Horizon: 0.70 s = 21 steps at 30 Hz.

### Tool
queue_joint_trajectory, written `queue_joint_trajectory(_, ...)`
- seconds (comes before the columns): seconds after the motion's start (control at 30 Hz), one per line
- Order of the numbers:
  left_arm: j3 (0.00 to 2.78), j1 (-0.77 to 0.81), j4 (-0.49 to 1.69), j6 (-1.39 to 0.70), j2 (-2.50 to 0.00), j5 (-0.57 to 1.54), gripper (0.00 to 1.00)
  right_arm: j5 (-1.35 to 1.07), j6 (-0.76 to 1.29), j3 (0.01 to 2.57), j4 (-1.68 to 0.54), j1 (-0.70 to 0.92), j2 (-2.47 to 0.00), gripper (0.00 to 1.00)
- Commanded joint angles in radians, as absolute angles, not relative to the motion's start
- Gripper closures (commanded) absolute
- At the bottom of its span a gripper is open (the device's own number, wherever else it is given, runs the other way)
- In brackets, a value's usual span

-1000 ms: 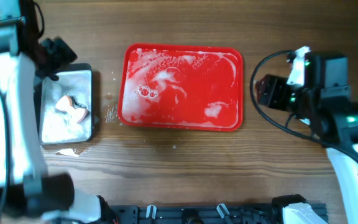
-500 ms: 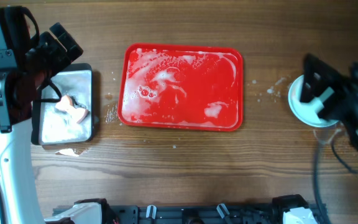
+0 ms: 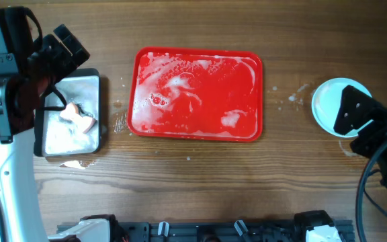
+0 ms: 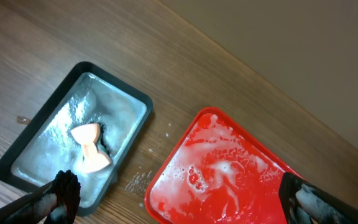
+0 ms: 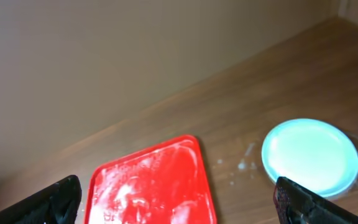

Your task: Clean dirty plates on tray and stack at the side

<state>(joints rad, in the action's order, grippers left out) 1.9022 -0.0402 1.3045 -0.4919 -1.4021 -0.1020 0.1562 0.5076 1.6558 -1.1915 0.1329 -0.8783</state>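
Clearly high, tilted down; left claw (image 4: 182, 196) and right claw (image 5: 179, 193) each splayed wide, empty.

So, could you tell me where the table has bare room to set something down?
Widest: the bare wooden table strips on the robot's side of the large red plastic tray and beyond it. A smaller, splashed patch lies between tray and pale-blue round plate. Tight: between tray and silver metal pan.

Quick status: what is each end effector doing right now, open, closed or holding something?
Left end effector: open, holding nothing.
Right end effector: open, holding nothing.
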Motion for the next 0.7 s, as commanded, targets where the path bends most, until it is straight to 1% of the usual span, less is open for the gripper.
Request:
queue_joint_trajectory(0.0, 1.906, -0.036, 1.302, -0.505, -1.396, -0.086, 0.00, 0.197, 0.404, 1.523, -1.060, 0.137, -0.857, 0.00)
queue_joint_trajectory(0.13, 1.906, -0.036, 1.302, -0.505, -1.396, -0.086, 0.00, 0.022, 0.120, 1.234, -0.720, 0.136, -0.748, 0.00)
queue_joint_trajectory(0.23, 1.906, -0.036, 1.302, -0.505, -1.396, -0.086, 0.00, -0.075, -0.006, 0.995, -0.499, 0.136, -0.638, 0.00)
queue_joint_trajectory(0.33, 1.906, -0.036, 1.302, -0.505, -1.396, -0.086, 0.00, -0.097, -0.005, 0.760, -0.317, 0.136, -0.519, 0.00)
queue_joint_trajectory(0.43, 1.906, -0.036, 1.302, -0.505, -1.396, -0.086, 0.00, -0.105, 0.003, 0.558, -0.195, 0.136, -0.408, 0.00)
queue_joint_trajectory(0.67, 1.906, -0.036, 1.302, -0.505, -1.396, -0.086, 0.00, -0.106, 0.003, 0.252, -0.093, 0.136, -0.196, 0.00)
